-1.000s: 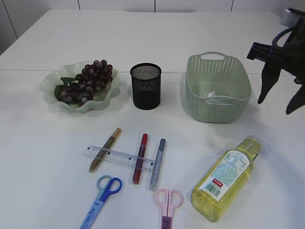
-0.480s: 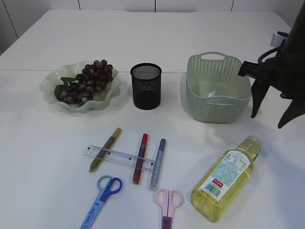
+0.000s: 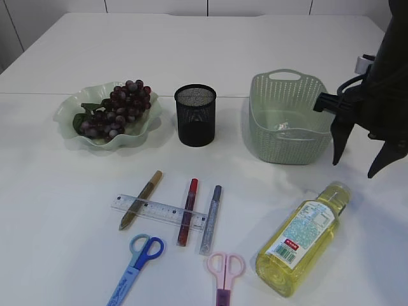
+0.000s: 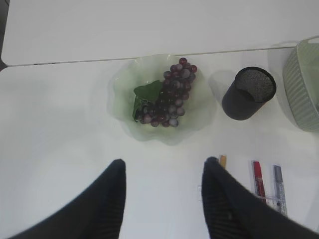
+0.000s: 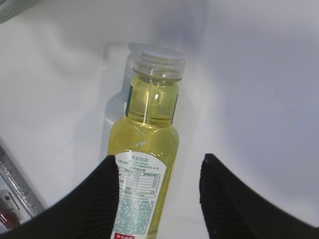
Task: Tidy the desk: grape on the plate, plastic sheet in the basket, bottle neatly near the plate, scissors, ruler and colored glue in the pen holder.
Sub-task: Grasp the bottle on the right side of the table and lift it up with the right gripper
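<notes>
The grape [image 3: 116,108] lies on the green plate [image 3: 66,113]. A crumpled plastic sheet [image 3: 282,127] sits inside the green basket [image 3: 290,137]. The yellow bottle [image 3: 303,234] lies on its side at front right. My right gripper [image 3: 352,169] hangs open above its cap end; in the right wrist view the bottle [image 5: 149,124] lies below the spread right gripper [image 5: 160,158]. The ruler [image 3: 159,211], three glue pens [image 3: 187,210], blue scissors [image 3: 137,258] and pink scissors [image 3: 224,271] lie in front of the black pen holder [image 3: 195,115]. My left gripper [image 4: 164,167] is open and holds nothing, high over the table near the plate [image 4: 124,99].
The pen holder [image 4: 248,93] stands between plate and basket [image 4: 304,84]. The ruler lies across the gold and red glue pens, its end reaching the silver one. The table's front edge is out of view below the scissors. A seam crosses the tabletop behind the plate.
My right gripper has come down and leftward from the upper right to hang over the bottle's neck, beside the basket. Nothing on the table has moved.
</notes>
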You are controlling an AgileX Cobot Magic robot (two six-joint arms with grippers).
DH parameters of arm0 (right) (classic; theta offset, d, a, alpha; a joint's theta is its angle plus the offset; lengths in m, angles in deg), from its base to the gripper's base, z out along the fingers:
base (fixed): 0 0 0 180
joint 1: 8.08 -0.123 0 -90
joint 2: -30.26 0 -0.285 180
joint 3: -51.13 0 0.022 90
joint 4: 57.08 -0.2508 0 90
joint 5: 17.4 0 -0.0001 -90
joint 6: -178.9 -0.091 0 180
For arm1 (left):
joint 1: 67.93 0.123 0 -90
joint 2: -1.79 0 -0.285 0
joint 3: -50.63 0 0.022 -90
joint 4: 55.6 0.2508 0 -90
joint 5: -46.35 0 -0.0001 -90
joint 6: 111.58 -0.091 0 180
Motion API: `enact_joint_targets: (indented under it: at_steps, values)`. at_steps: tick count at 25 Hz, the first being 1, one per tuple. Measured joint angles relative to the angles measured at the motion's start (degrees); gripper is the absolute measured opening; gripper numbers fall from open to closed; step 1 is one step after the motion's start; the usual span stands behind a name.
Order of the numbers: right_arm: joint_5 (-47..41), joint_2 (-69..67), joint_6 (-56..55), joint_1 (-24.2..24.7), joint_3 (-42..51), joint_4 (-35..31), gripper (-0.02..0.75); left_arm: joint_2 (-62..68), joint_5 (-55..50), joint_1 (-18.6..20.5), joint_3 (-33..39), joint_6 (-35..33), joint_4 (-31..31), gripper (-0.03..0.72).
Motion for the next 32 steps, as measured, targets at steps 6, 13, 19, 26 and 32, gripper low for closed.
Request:
enact_joint_targets:
  at_steps: [6,13,19,26,32]
  values:
    - [0.0,-0.8,-1.4,0.0,-0.1,0.1,0.426,0.0,0.0,0.0,0.0,0.0,0.6,0.362]
    - [0.1,-3.5,-1.8,0.0,-0.2,0.0,0.537,0.0,0.0,0.0,0.0,0.0,1.1,0.362]
    - [0.2,-6.0,-1.9,0.0,-0.2,0.0,0.545,0.0,0.0,0.0,0.0,0.0,1.2,0.362]
    - [0.8,-8.9,-1.9,0.0,-0.2,-1.4,0.544,0.0,0.0,0.0,0.0,0.0,1.2,0.362]
    - [3.1,-11.2,-1.9,0.0,-0.3,-1.5,0.544,0.1,0.0,0.0,0.0,0.0,1.2,0.362]
